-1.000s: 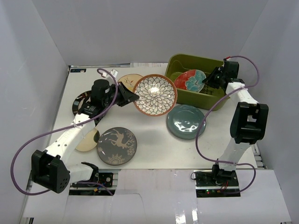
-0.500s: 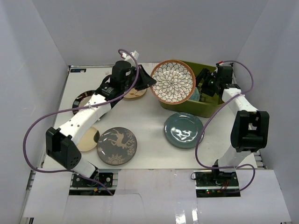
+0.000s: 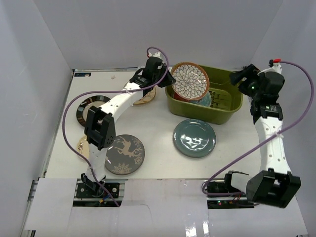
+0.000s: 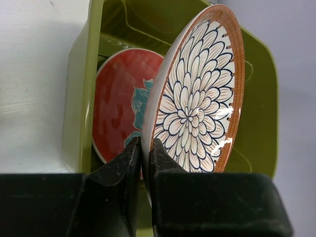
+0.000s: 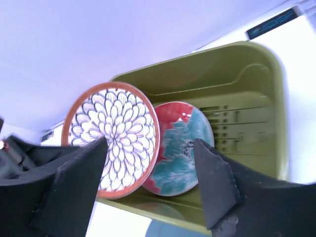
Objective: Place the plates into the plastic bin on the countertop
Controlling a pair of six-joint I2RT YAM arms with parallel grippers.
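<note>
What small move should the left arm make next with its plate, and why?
Probably lower the left gripper a little, then open it: it pinches the lattice plate by the rim, tilted above the bin, where the red plate already sits.

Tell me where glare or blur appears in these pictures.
Left wrist: white glare spots on the lattice plate, and the left claw is dark and soft. Right wrist: the right claw is soft-edged. Top external: sheen on the teal plate.

Lattice plate (image 4: 197,108): glossy glazed ceramic. Bin (image 3: 217,114): smooth olive plastic. Countertop (image 3: 158,143): matt white, possibly laminate.
</note>
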